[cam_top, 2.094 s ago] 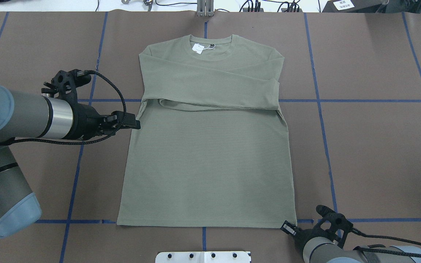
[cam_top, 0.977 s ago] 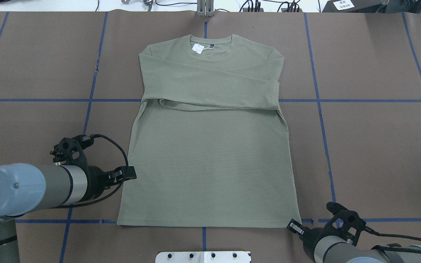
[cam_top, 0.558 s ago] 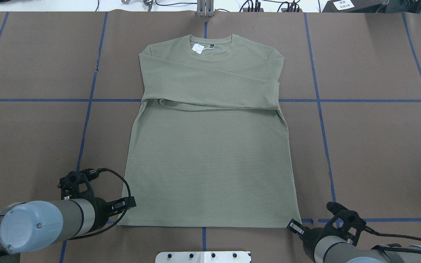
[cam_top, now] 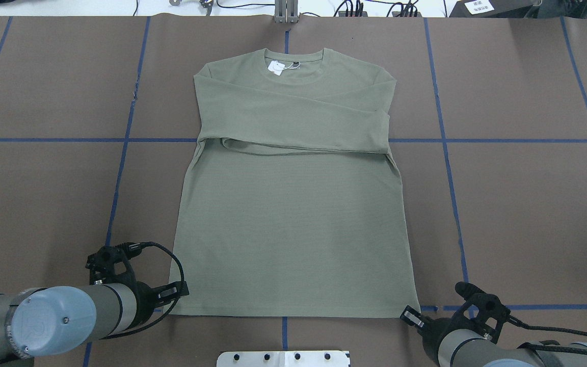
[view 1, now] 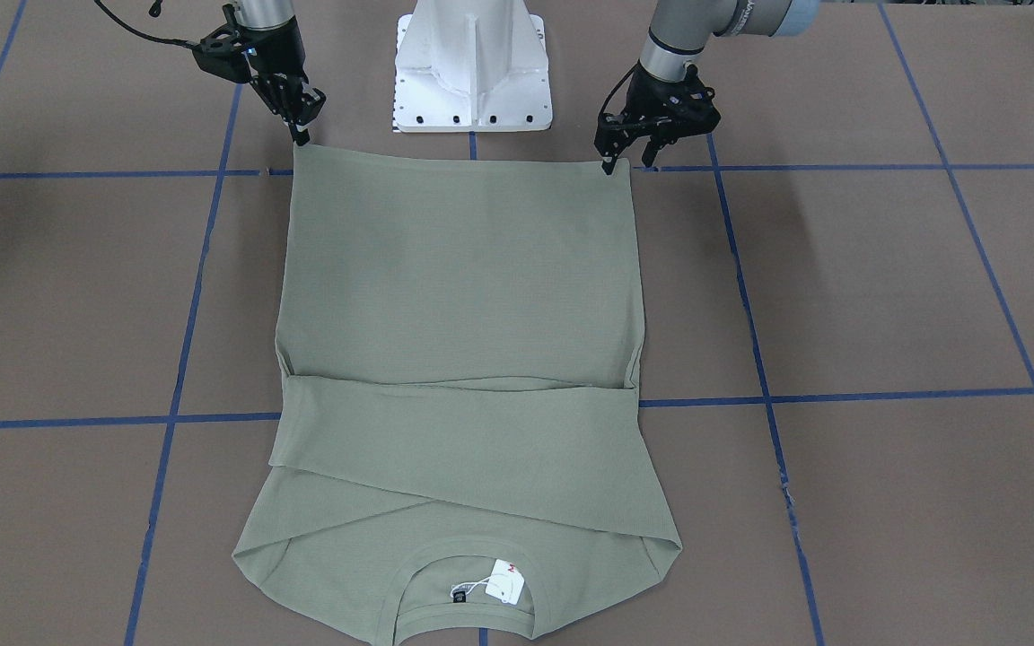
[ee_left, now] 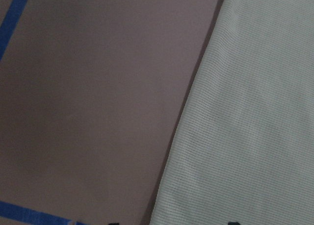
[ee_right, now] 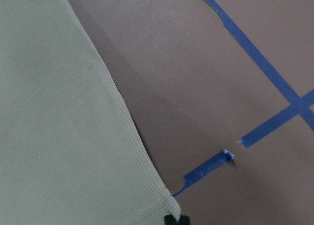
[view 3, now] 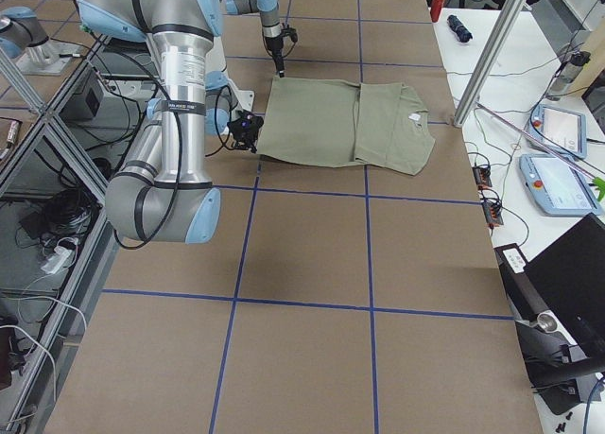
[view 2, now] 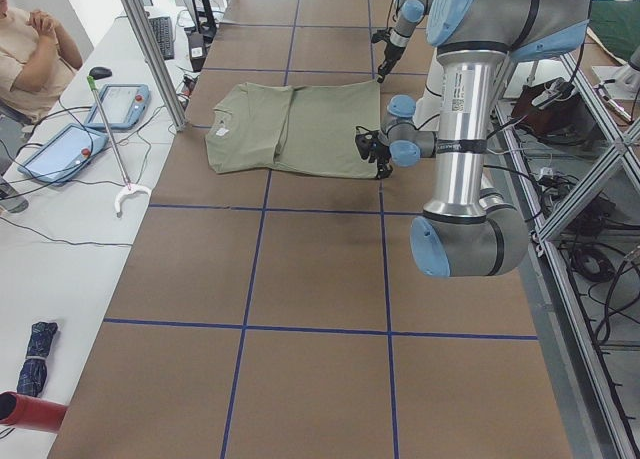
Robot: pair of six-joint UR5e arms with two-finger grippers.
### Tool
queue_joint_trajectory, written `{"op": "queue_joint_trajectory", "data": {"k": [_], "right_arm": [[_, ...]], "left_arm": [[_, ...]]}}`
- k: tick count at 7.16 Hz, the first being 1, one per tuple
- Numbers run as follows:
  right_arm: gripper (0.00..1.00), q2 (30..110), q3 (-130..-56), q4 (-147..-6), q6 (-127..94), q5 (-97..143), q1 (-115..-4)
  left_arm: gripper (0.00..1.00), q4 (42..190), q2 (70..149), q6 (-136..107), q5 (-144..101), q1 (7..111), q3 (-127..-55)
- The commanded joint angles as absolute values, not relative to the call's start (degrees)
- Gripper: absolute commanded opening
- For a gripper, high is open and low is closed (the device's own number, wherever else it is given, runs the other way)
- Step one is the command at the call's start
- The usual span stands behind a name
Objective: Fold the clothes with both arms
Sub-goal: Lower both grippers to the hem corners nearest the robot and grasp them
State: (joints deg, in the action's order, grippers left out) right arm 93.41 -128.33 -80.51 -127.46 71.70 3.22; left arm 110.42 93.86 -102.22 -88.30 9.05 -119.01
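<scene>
The sage-green shirt [cam_top: 293,214] lies flat with the collar and white hang tag [cam_top: 276,67] at the far side. Both sleeves are folded across the chest. It also shows in the front view [view 1: 459,287]. My left gripper [cam_top: 179,291] is low at the hem's left corner. It is open, and in the left wrist view the shirt's edge [ee_left: 245,137] runs between the two fingertips. My right gripper [cam_top: 409,316] is at the hem's right corner and looks shut on it. The right wrist view shows that corner [ee_right: 59,137] meeting the closed fingertips [ee_right: 175,219].
The brown paper-covered table [cam_top: 528,204] has a grid of blue tape lines. The white pedestal base [view 1: 472,63] stands just on the near side of the hem, between the two arms. Cables lie along the far edge. An operator [view 2: 30,49] sits at a side desk with tablets.
My left arm has swept back along the shirt's left side, from sleeve height to the hem's left corner. My right gripper shifted slightly at the right corner early on, then stayed still.
</scene>
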Motion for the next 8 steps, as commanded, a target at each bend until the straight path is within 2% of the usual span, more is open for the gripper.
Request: {"op": "queue_joint_trajectory", "data": {"k": [1,3,4,5,6,8], "right_arm": [[0.0,93.34,-128.41,-80.51,-127.44,71.63,3.25],[0.0,93.34,-128.41,-80.51,-127.44,71.63,3.25],[0.0,93.34,-128.41,-80.51,-127.44,71.63,3.25],[0.0,93.25,-128.41,-80.51,-127.44,71.63,3.25],[0.0,93.25,-128.41,-80.51,-127.44,71.63,3.25],[0.0,93.08,-128.41,-80.51,-127.44,71.63,3.25]], "left_arm": [[0.68,110.3,93.78,-102.22,-88.42,7.56,-118.39],[0.65,110.39,93.95,-102.22,-88.59,7.12,-117.43],[0.56,110.39,93.96,-102.22,-88.68,7.12,-117.42],[0.13,110.39,93.96,-102.22,-88.68,7.12,-117.6],[0.0,110.39,93.96,-102.22,-88.77,7.21,-118.03],[0.0,110.56,94.04,-102.22,-90.51,7.12,-118.04]]}}
